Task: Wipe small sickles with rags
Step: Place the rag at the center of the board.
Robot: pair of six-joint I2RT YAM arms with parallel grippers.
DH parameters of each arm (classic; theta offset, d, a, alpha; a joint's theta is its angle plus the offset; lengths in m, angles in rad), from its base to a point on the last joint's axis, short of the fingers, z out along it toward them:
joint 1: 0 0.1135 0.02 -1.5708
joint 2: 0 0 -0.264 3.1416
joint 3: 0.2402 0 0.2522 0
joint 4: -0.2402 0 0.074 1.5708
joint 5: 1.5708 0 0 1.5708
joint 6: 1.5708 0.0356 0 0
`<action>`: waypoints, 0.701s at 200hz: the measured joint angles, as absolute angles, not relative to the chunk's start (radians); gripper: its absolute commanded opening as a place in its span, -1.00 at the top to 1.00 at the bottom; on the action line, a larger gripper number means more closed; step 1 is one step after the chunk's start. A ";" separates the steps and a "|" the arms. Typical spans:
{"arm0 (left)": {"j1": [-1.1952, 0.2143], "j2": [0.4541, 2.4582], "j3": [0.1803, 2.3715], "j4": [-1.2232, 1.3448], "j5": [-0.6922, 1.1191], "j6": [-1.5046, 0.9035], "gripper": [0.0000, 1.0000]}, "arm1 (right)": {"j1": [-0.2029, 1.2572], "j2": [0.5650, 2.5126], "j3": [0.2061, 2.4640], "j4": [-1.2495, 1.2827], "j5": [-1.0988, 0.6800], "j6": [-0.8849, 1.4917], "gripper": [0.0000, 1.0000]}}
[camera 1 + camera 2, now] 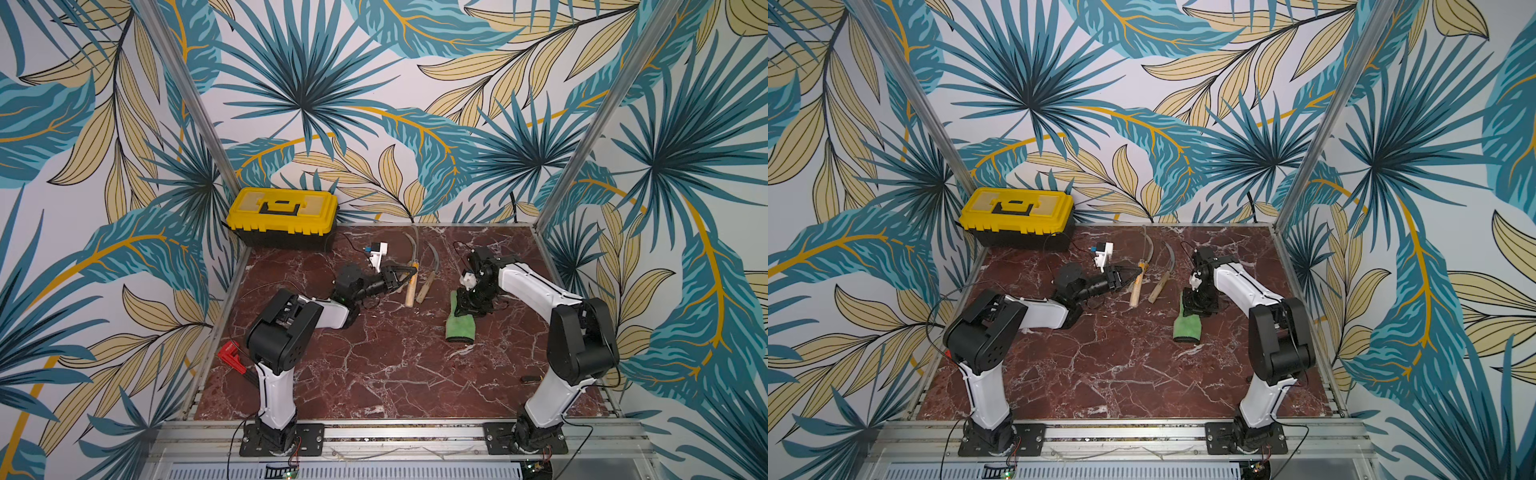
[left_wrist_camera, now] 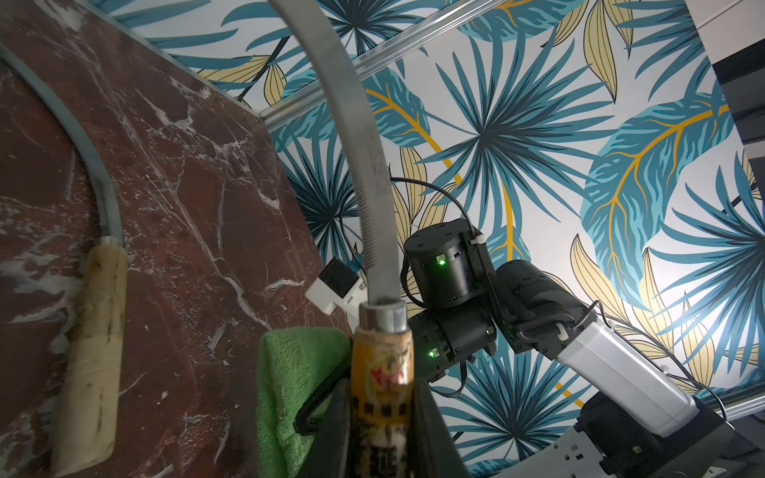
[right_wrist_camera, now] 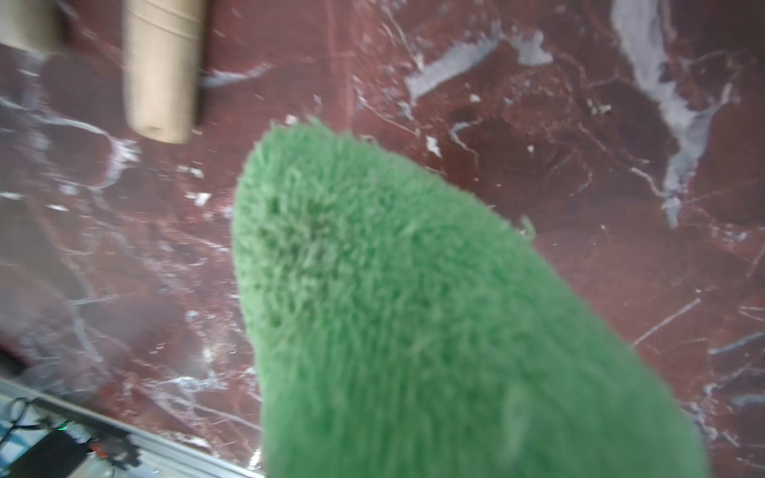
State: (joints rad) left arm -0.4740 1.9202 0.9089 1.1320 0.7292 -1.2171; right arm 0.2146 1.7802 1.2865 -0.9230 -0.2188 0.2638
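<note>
My left gripper [image 1: 408, 273] is shut on the orange-labelled wooden handle of a small sickle [image 2: 383, 372]. Its grey toothed blade [image 2: 364, 165] points toward the back wall. A second small sickle [image 1: 426, 286] with a pale handle lies on the table just right of it, also seen in the left wrist view [image 2: 95, 331]. The green fuzzy rag [image 1: 460, 326] is held in my right gripper over the marble, right of the sickles. My right gripper [image 1: 464, 306] points down. In the right wrist view the rag [image 3: 414, 310] hides the jaws.
A yellow toolbox [image 1: 282, 216] stands at the back left corner. A red-handled tool [image 1: 230, 353] lies at the table's left edge behind my left arm. A small dark object [image 1: 532, 378] sits near my right arm's base. The marble table [image 1: 374, 382] is bounded by aluminium posts.
</note>
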 measured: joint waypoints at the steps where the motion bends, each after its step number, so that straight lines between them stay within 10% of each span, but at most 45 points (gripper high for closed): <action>1: -0.474 1.920 0.908 1.132 0.730 -1.216 1.00 | 0.215 1.782 1.287 -0.923 -0.217 0.266 0.20; 140: -0.473 1.920 0.901 1.132 0.746 -1.200 1.00 | 0.215 1.722 1.288 -0.994 -0.065 0.284 -0.49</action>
